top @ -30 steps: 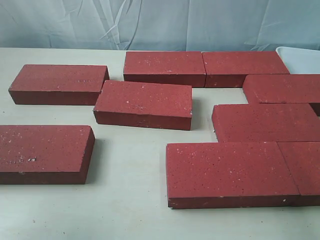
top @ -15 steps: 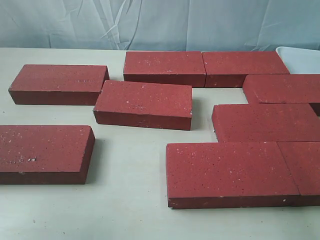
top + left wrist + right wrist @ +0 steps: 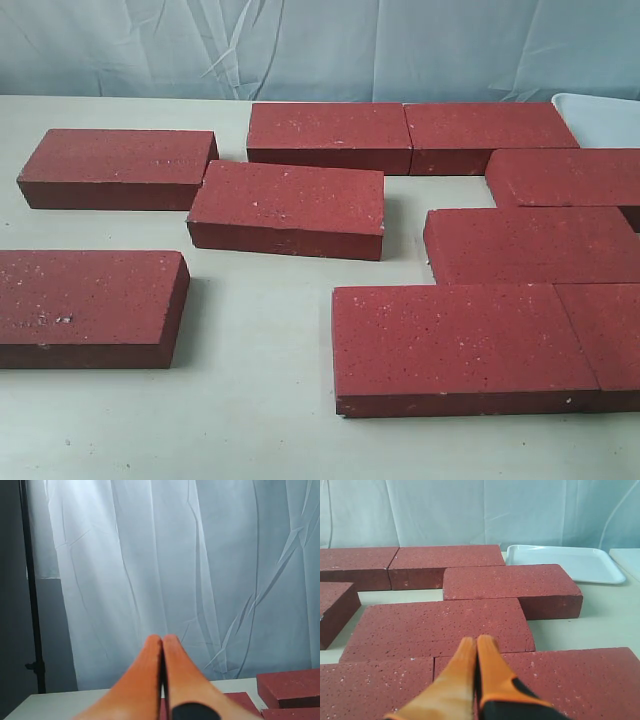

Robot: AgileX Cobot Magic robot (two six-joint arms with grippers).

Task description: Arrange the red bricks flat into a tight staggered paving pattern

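On the left, the left gripper [image 3: 162, 641] is raised toward the pale curtain [image 3: 150, 555]. Its orange fingers are pressed together and nothing is held.

The red bricks all lie flat on the table [image 3: 260, 430]. Three are loose on the left side:
- The far-left brick [image 3: 115, 160] is set toward the back.
- The near-left brick [image 3: 85, 298] lies well apart in front of it.
- The middle brick [image 3: 290, 198] is slightly askew, with one corner just beside the far-left brick.

Further right, a paved group is already formed. The back pair [image 3: 330, 125] is butted end to end. The right-hand brick [image 3: 565, 172] and the offset brick [image 3: 530, 240] are stepped in front of it, and the front pair [image 3: 460, 335] is butted nearest. A white tray [image 3: 600, 118] is seen at the far right edge.

The right gripper [image 3: 476, 642] hangs over the front pair, its fingers closed on each other and empty.

The task is judged partly done, with neither arm engaged on a brick. The open pocket left of the offset brick, below the back pair, is the likely next slot. The middle brick, being nearest, would need to be squared up and slid rightward until its faces meet its neighbours. A push with closed fingers may serve better than a grasp.
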